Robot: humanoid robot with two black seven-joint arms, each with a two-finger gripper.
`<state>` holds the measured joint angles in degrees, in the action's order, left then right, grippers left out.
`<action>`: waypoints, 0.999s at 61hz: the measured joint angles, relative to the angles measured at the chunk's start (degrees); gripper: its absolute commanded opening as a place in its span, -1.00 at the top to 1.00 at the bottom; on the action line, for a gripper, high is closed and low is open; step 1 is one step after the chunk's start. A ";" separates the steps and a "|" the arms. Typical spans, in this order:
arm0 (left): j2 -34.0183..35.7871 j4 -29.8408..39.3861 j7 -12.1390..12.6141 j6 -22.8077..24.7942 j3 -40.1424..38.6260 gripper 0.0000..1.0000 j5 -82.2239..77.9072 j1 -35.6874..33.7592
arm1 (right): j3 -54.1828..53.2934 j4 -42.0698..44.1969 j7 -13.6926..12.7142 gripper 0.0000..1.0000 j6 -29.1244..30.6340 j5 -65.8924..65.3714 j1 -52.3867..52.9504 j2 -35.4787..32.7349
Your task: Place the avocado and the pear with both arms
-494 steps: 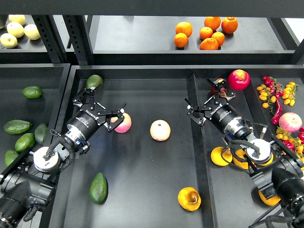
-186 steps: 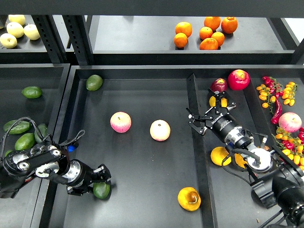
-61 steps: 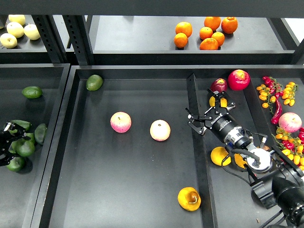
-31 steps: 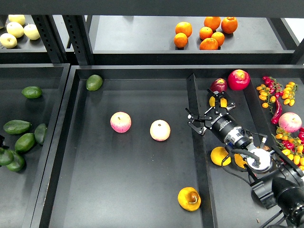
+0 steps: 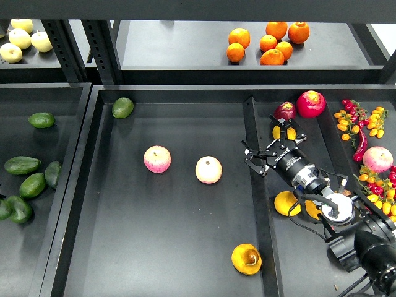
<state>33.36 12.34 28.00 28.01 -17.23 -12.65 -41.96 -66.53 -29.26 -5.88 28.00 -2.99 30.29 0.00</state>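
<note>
- One arm shows: the right gripper (image 5: 270, 150) hovers right of centre over the divider, fingers spread apart, holding nothing.
- Left gripper is out of frame.
- The avocado (image 5: 20, 210) lies at the far left edge among other avocados in the left tray (image 5: 62, 154).
- The pear (image 5: 246, 258) sits near the front right corner of the middle tray (image 5: 185, 247).

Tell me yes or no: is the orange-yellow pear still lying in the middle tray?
Yes, the plump orange-yellow pear lies on the floor of the middle black tray, near its front right corner, untouched by the right pincer.
</note>
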 measured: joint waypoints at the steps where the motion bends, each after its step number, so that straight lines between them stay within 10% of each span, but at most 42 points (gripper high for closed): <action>1: -0.10 -0.19 0.00 0.00 0.00 0.39 0.00 0.01 | 0.00 0.00 0.00 -0.99 0.00 0.00 -0.01 0.00; 61: -4.71 -4.52 0.00 -0.02 0.80 -0.10 0.00 2.23 | 0.03 0.06 0.00 -0.99 0.00 0.00 -0.02 0.00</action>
<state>28.65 7.82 28.00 27.99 -16.43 -12.65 -39.73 -66.50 -29.20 -5.88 28.00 -2.99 30.28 0.00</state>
